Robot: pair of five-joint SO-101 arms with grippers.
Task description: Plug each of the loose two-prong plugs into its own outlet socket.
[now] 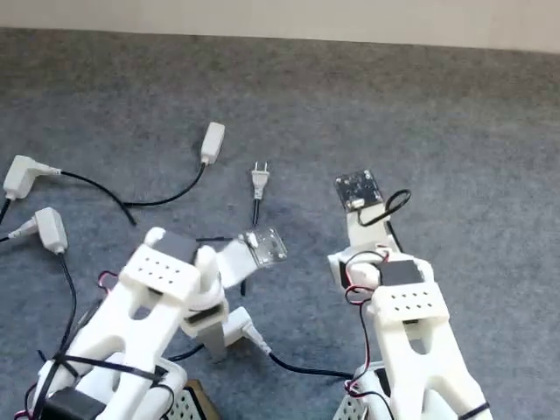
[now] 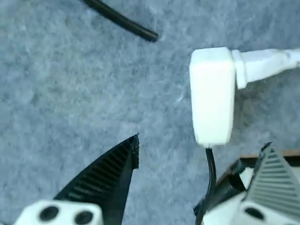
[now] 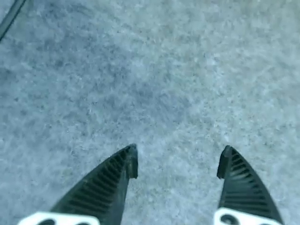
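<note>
A loose two-prong plug point(image 1: 259, 178) on a black cord lies on the grey carpet at mid-table. Three white outlet sockets lie to the left: one point(image 1: 213, 140) near the plug, two point(image 1: 19, 175) point(image 1: 51, 227) at the left edge. Another white socket block point(image 2: 212, 96) point(image 1: 239, 325) lies at the front. My left gripper point(image 2: 201, 143) is open around it, and the block sits nearer the grey finger point(image 2: 272, 178); whether it touches is unclear. My right gripper point(image 3: 179, 161) hangs open over bare carpet.
Black cords point(image 1: 166, 199) trail from the sockets over the carpet on the left. A black cable end point(image 2: 122, 21) lies beyond the white block. The right arm point(image 1: 402, 306) stands at the front right. Open carpet stretches to the back and right.
</note>
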